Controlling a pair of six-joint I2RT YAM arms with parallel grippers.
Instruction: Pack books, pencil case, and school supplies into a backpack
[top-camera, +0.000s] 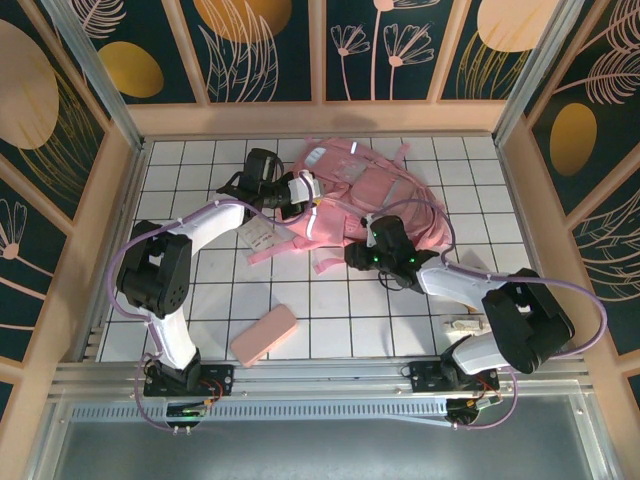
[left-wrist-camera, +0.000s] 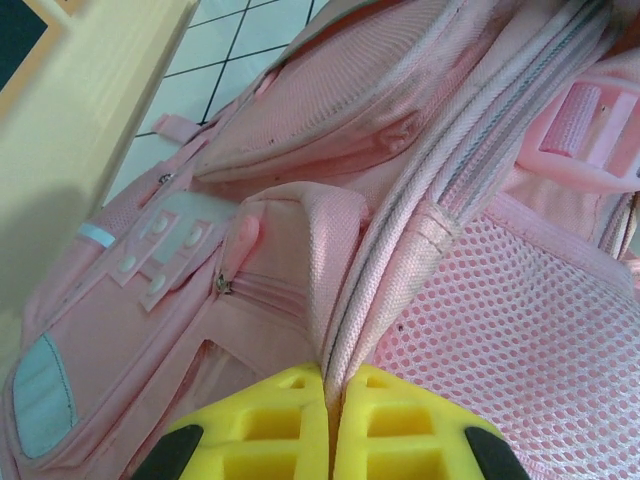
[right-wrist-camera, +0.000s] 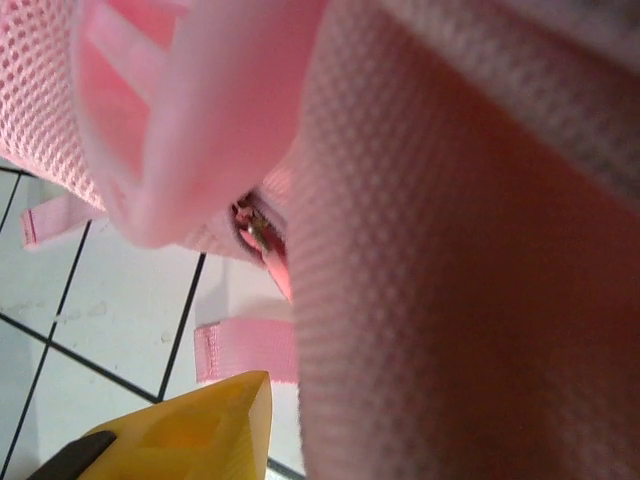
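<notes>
Top external: pencil case lies apart from backpack.

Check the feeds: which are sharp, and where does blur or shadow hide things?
Top external: evenly lit and sharp across the backpack. Left wrist: crisp on the pink seam, wooden wall at left blurred. Right wrist: fabric too close, soft-focus, shaded dark red at right.

my top camera sits above and behind the arm bases, which line the bottom of its frame, and looks down on the whole tiled table, backpack at upper centre. the left wrist camera looks past the left gripper, bottom centre, pressed close to that backpack. the right wrist camera sits even closer, fabric across the right, tiles lower left. all three share backpack and tiles.
</notes>
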